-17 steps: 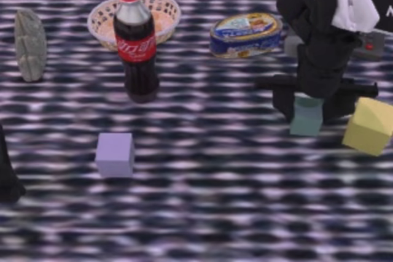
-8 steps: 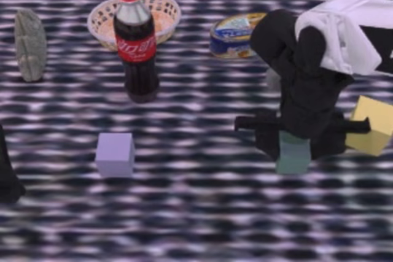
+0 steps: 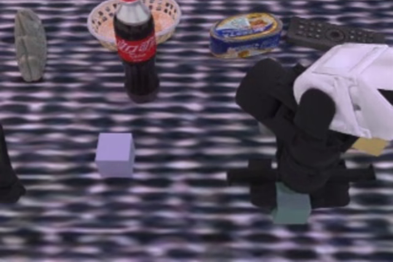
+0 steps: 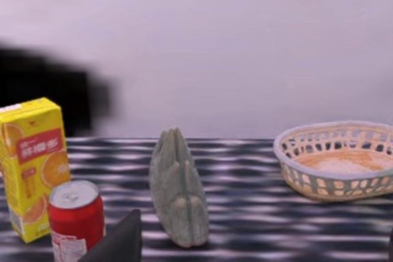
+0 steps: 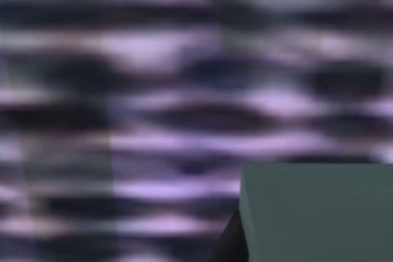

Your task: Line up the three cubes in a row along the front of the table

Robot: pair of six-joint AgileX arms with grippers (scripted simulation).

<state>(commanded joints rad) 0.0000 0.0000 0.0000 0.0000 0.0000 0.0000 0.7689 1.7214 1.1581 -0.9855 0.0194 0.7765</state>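
The right claw [image 3: 293, 199] was clenched on the teal cube [image 3: 291, 208], its fingers either side of the block near the front of the table [image 3: 196, 237]. Whether the cube rested on the surface or hung just above it could not be told from overhead; the right wrist view showed only one flat teal face [image 5: 316, 213] against the striped pattern. The step in hand looked like carrying this cube to its place in the row. The next move would likely call for setting it down flat and letting go without nudging it.

The lavender cube [image 3: 115, 154] sat well off to the left of the claw and a little farther back, so it probably needed bringing forward too. The yellow cube [image 3: 371, 146] was almost wholly hidden behind the right arm, just one corner peeking out behind and to the right of the claw, so its pose was unclear.

The left claw [image 3: 8, 179] was parked at the table's left edge, mostly cut off; its state could not be told
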